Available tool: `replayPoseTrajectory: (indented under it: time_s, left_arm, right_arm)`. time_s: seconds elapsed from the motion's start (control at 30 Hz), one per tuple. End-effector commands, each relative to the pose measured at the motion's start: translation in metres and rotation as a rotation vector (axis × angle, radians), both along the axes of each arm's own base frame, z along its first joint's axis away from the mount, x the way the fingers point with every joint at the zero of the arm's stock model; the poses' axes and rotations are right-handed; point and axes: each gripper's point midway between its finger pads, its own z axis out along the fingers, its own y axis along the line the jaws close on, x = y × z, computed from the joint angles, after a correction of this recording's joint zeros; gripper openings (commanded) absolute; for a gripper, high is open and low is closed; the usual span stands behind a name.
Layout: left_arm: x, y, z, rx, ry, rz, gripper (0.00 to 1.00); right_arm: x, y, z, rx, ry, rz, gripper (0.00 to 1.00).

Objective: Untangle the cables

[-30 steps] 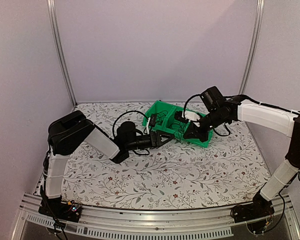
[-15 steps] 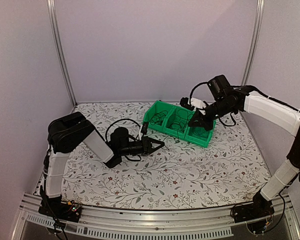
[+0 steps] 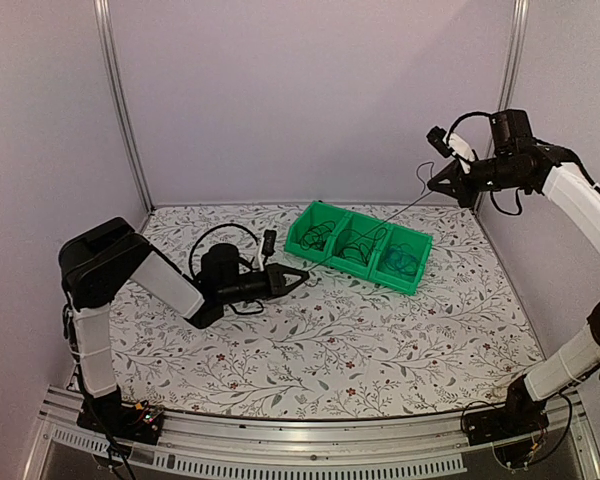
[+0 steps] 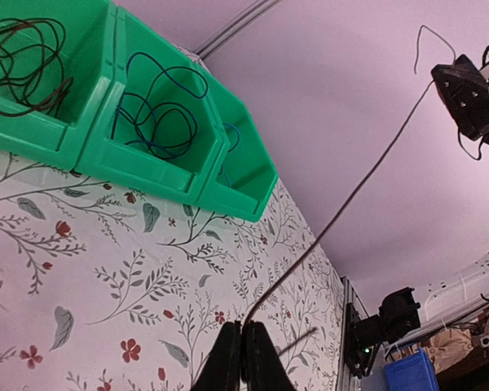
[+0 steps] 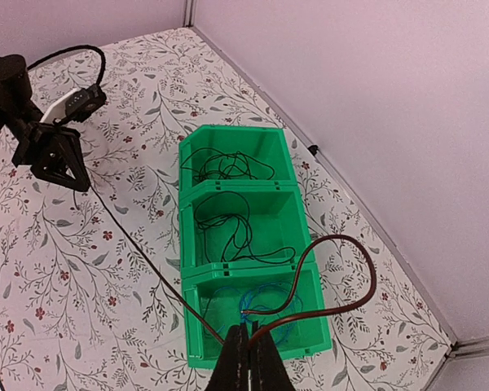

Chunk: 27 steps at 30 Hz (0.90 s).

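One thin dark brown cable [image 3: 405,205] runs taut through the air between both grippers. My left gripper [image 3: 302,273] is low over the table, left of the green bin [image 3: 408,284], and is shut on the cable's end [image 4: 305,252]. High at the back right, my right gripper [image 3: 432,184] is shut on the other end, where the cable curls in a loop [image 5: 373,274]. In the bin lie more cables: a dark tangle [image 5: 224,167] in the far compartment, a black one [image 5: 236,224] in the middle, a blue one [image 5: 261,305] in the near one.
The three-compartment bin sits at the back centre of the flowered tablecloth [image 3: 380,340]. A thick black hose [image 3: 220,232] loops off the left arm. Metal posts [image 3: 120,110] and pale walls close the back and sides. A blue box [image 4: 407,375] stands beyond the table.
The left gripper shut on the brown cable and drew back to the left. The right arm rose from the bin up and to the right, pulling the cable taut.
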Motion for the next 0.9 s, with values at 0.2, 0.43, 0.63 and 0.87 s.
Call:
replayPoseTrajectory:
  time_s: [0.2, 0.43, 0.63, 0.87]
  left_arm:
    - [0.018, 0.022, -0.006, 0.212, -0.065, 0.1, 0.0]
    - [0.045, 0.004, 0.088, 0.157, -0.296, 0.136, 0.0]
    - [0.072, 0.0, 0.11, 0.212, -0.352, 0.177, 0.0]
    - [0.072, 0.033, 0.096, 0.303, -0.328, 0.299, 0.02]
  right_arm:
    - [0.019, -0.019, 0.032, 0.133, -0.091, -0.076, 0.0]
    - [0.021, 0.036, -0.009, 0.164, 0.031, 0.057, 0.0]
    - [0.043, 0.087, -0.01, 0.178, 0.061, 0.132, 0.0]
    - [0.071, 0.13, 0.032, 0.214, -0.047, 0.171, 0.0]
